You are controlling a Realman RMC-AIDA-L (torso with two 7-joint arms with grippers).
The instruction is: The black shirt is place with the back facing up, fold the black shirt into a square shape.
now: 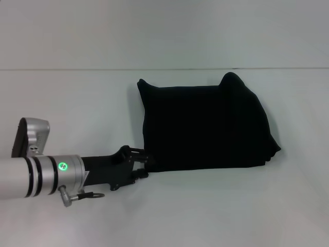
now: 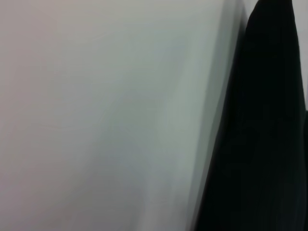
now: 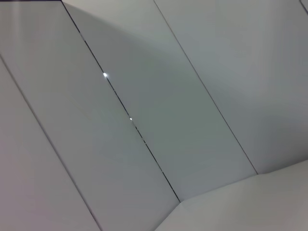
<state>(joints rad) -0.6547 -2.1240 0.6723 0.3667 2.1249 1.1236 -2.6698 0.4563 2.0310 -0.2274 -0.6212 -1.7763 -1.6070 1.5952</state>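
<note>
The black shirt (image 1: 205,126) lies folded, roughly rectangular.

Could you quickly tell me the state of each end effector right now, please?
Left end effector: at the near-left corner of the black shirt; grip cannot be told.
Right end effector: not in view.

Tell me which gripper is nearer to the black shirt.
Left. The left gripper is at the black shirt's near left corner. The right gripper is out of the head view, and its wrist camera shows no shirt.

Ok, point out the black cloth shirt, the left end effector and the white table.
Black cloth shirt (image 1: 205,126): head view, middle of folded cloth.
Left end effector (image 1: 146,163): head view, fingertips at shirt's near corner.
White table (image 1: 77,98): head view, bare surface.
</note>
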